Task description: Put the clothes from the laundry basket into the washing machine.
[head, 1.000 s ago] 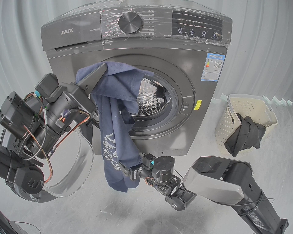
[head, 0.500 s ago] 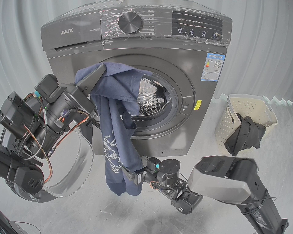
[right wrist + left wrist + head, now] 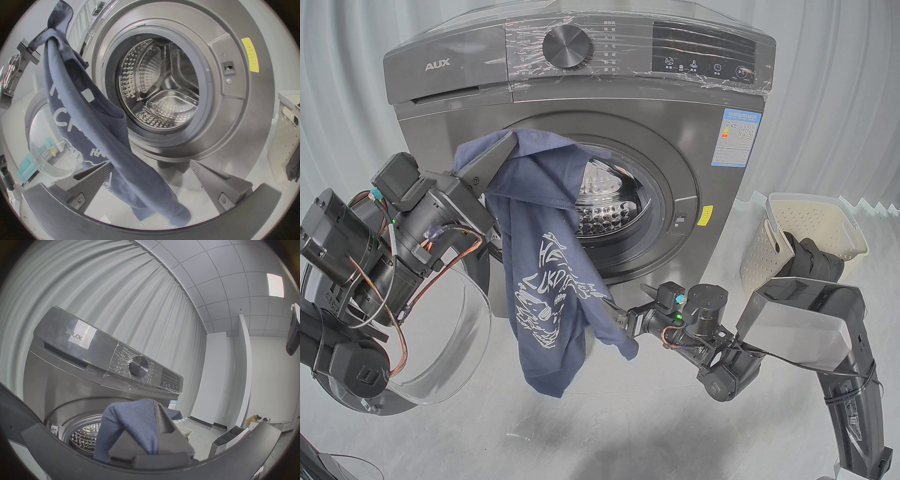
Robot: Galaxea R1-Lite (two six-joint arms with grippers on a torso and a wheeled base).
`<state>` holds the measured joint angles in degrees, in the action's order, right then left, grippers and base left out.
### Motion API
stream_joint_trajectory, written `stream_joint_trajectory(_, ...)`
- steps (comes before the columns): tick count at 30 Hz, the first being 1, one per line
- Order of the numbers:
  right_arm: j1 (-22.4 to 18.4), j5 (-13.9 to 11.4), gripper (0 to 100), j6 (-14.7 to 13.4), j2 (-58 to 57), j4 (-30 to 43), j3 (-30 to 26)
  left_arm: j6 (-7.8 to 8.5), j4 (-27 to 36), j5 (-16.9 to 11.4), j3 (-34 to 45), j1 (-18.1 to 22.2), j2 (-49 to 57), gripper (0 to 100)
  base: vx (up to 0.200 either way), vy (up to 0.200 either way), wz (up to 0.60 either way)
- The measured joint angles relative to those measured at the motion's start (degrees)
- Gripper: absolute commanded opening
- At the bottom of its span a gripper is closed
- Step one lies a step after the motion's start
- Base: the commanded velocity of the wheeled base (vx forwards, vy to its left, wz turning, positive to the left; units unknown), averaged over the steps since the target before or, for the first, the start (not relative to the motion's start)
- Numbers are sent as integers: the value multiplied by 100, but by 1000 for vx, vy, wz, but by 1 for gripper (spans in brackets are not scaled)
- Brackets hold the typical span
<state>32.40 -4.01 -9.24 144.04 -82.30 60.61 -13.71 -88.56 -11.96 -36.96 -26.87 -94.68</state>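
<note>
Right tool [image 3: 617,319] released, swung rightward, shirt [image 3: 547,281] hem dragged along, left tool [image 3: 499,152] grasping shirt

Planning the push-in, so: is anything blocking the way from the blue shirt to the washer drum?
Nothing visible does. The door is swung aside to the left, the drum is empty, and the blue shirt hangs from the left gripper across the opening's left edge. The right gripper sits lower, at the shirt's lower end.

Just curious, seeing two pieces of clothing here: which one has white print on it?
The blue shirt hanging from the left end effector; the black garment draped over the laundry basket shows no print.
</note>
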Motion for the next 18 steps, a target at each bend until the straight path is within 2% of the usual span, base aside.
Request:
stream_joint_trajectory(4,-263,-77,100,0,-55,-74,-39,1,-1,2,4,-2,-2,0,0,0,0)
stream_joint_trajectory(8,-319,-96,100,0,-134,-88,-85,1,-4,2,4,-2,-5,0,0,0,0)
stream_joint_trajectory(13,-475,-45,100,-15,-223,-17,-66,4,0,0,11,-2,-5,0,0,0,0)
stream_joint_trajectory(18,-611,87,100,-15,-239,246,184,4,-4,0,-2,-26,0,0,0,0,0)
